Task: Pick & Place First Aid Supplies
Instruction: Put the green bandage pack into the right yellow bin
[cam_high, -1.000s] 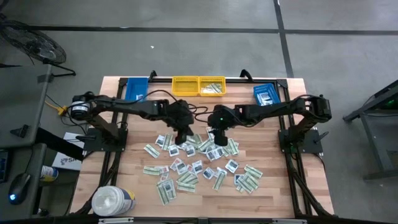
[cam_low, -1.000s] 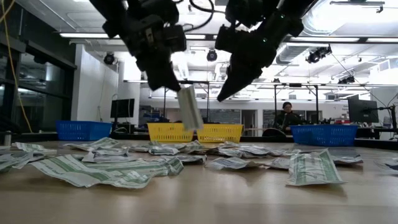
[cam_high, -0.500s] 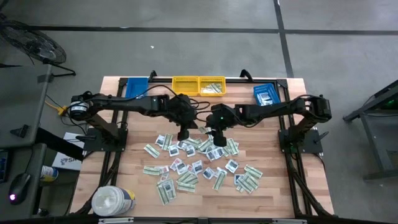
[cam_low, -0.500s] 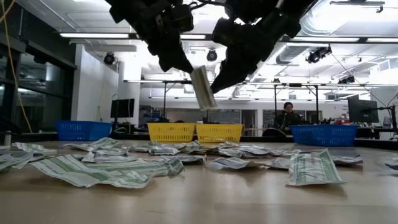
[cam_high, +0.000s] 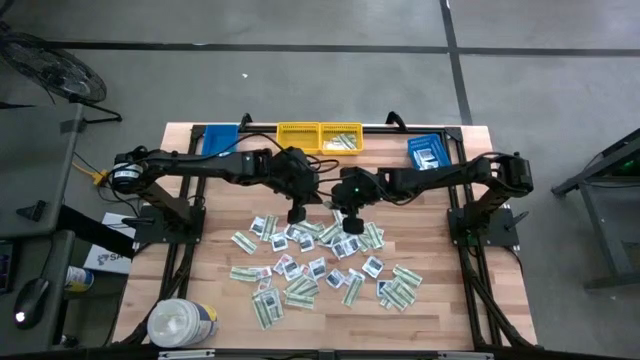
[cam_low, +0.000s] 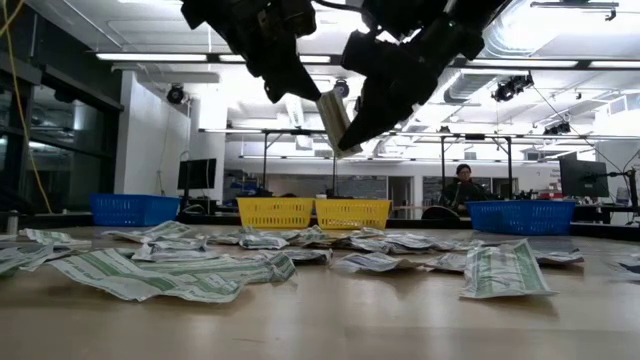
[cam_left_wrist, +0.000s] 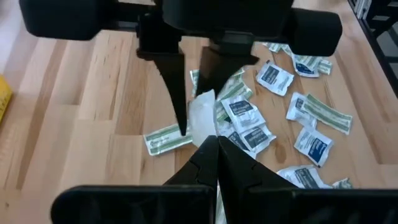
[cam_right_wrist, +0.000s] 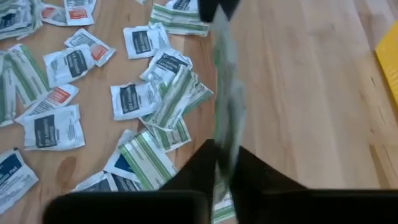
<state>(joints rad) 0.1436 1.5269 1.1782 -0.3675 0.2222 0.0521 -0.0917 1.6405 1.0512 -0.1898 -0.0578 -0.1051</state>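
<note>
Above the tabletop's (cam_high: 200, 300) scattered packets (cam_high: 320, 265), the left gripper (cam_low: 300, 90) and right gripper (cam_low: 350, 135) both pinch one pale strip packet (cam_low: 333, 115) mid-handover; next, the left should probably release.

I have both arms stretched in over the middle of the table, raised well clear of it, their wrists nearly meeting. My left gripper (cam_low: 300, 95) points down with its fingers pressed together on a pale packet (cam_low: 333, 118). My right gripper (cam_low: 352, 140) angles in from the other side, its fingers pinched on the same packet's lower end.
</note>
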